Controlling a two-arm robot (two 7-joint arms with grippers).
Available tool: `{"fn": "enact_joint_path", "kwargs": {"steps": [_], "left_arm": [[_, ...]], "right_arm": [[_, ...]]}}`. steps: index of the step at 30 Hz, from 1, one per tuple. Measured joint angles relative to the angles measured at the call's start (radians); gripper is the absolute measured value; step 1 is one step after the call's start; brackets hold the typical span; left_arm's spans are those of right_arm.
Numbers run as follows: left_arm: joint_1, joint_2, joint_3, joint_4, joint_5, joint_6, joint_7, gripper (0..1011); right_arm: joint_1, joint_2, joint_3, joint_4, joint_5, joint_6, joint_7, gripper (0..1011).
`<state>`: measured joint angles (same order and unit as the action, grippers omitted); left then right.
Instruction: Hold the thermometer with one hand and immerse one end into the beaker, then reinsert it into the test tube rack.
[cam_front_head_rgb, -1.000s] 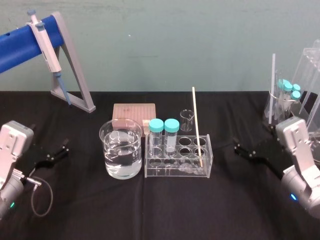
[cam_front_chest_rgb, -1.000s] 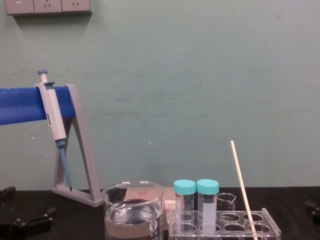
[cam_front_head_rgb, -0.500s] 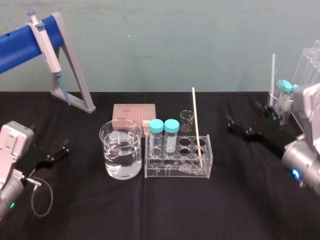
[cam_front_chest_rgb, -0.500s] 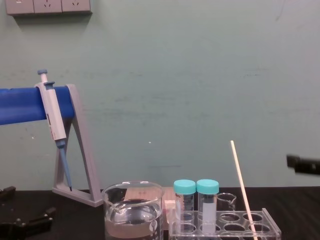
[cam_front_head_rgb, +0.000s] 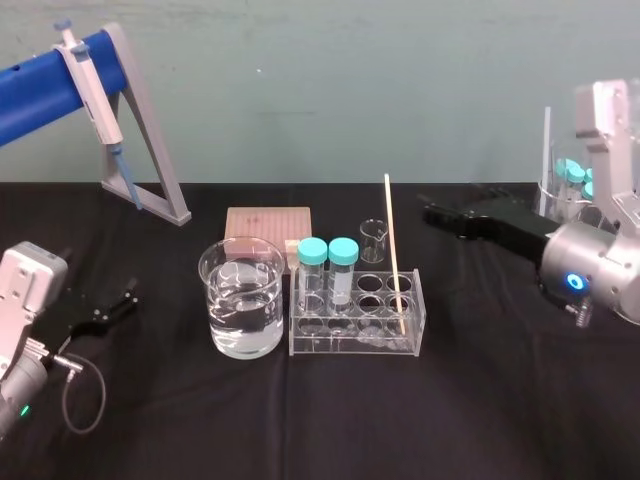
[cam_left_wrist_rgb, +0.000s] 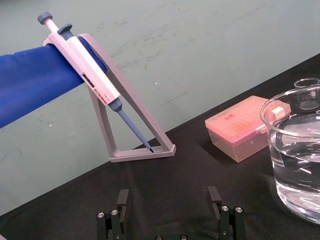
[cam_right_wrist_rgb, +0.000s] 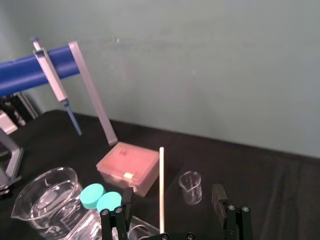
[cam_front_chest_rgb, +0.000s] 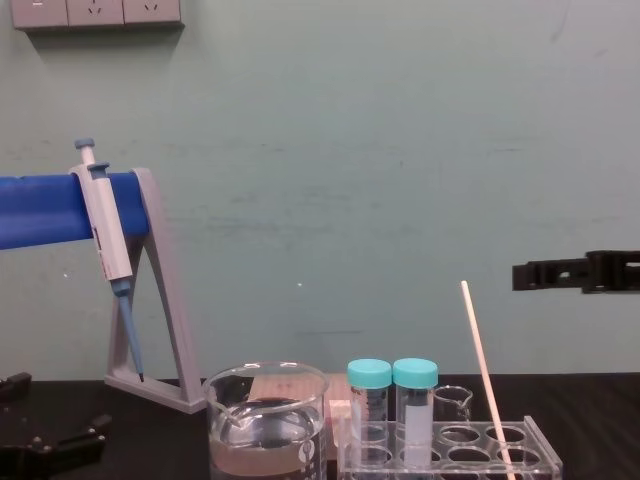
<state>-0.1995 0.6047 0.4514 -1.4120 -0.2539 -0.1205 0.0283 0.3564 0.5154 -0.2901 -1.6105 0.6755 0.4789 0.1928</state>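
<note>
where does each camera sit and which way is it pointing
Head: high, looking forward and down at the clear acrylic test tube rack; left gripper at left, right gripper at right.
Chest: low, looking level across the black table; right gripper enters at right.
Left wrist: near the table, facing the pipette on its grey stand over the open left gripper.
Right wrist: up at the right, facing the thin cream-white thermometer rod past the open right gripper.
Shared: head and chest both show the thermometer standing in the rack.

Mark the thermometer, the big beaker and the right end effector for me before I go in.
thermometer (cam_front_head_rgb: 394, 250), head view, middle of the rod.
beaker (cam_front_head_rgb: 244, 325), head view, front glass wall.
right end effector (cam_front_head_rgb: 440, 210), head view, between its fingertips.
</note>
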Motion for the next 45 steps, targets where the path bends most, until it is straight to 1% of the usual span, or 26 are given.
{"fn": "enact_joint_path", "kwargs": {"steps": [2,3,6,7,10,13,15,16,20,24,25,29,34,39,45], "left_arm": [[0.000,0.000,0.000,0.000,0.000,0.000,0.000,1004],[0.000,0.000,0.000,0.000,0.000,0.000,0.000,1004],[0.000,0.000,0.000,0.000,0.000,0.000,0.000,1004],[0.000,0.000,0.000,0.000,0.000,0.000,0.000,1004],[0.000,0.000,0.000,0.000,0.000,0.000,0.000,1004],[0.000,0.000,0.000,0.000,0.000,0.000,0.000,1004],[0.000,0.000,0.000,0.000,0.000,0.000,0.000,1004],[0.000,0.000,0.000,0.000,0.000,0.000,0.000,1004],[0.000,0.000,0.000,0.000,0.000,0.000,0.000,1004],[0.000,0.000,0.000,0.000,0.000,0.000,0.000,1004],[0.000,0.000,0.000,0.000,0.000,0.000,0.000,1004],[0.000,0.000,0.000,0.000,0.000,0.000,0.000,1004],[0.000,0.000,0.000,0.000,0.000,0.000,0.000,1004],[0.000,0.000,0.000,0.000,0.000,0.000,0.000,1004],[0.000,0.000,0.000,0.000,0.000,0.000,0.000,1004]], "right_arm": [[0.017,-0.003,-0.009,0.005,0.006,0.029,-0.005,1003],[0.035,-0.007,-0.019,0.011,0.011,0.058,-0.011,1003],[0.061,-0.014,-0.033,0.021,0.018,0.097,-0.020,1003],[0.079,-0.021,-0.040,0.030,0.025,0.121,-0.028,1003],[0.106,-0.037,-0.052,0.045,0.037,0.157,-0.044,1003],[0.124,-0.049,-0.061,0.055,0.041,0.176,-0.058,1003],[0.141,-0.065,-0.074,0.067,0.039,0.192,-0.081,1003],[0.141,-0.065,-0.074,0.067,0.039,0.192,-0.081,1003],[0.158,-0.085,-0.092,0.084,0.028,0.211,-0.102,1003],[0.166,-0.102,-0.108,0.098,-0.001,0.195,-0.115,1003],[0.169,-0.109,-0.114,0.106,-0.017,0.184,-0.123,1003],[0.174,-0.127,-0.128,0.128,-0.053,0.162,-0.139,1003],[0.181,-0.145,-0.143,0.158,-0.084,0.150,-0.150,1003],[0.185,-0.165,-0.149,0.188,-0.111,0.137,-0.160,1003],[0.186,-0.182,-0.145,0.210,-0.133,0.126,-0.167,1003]]}}
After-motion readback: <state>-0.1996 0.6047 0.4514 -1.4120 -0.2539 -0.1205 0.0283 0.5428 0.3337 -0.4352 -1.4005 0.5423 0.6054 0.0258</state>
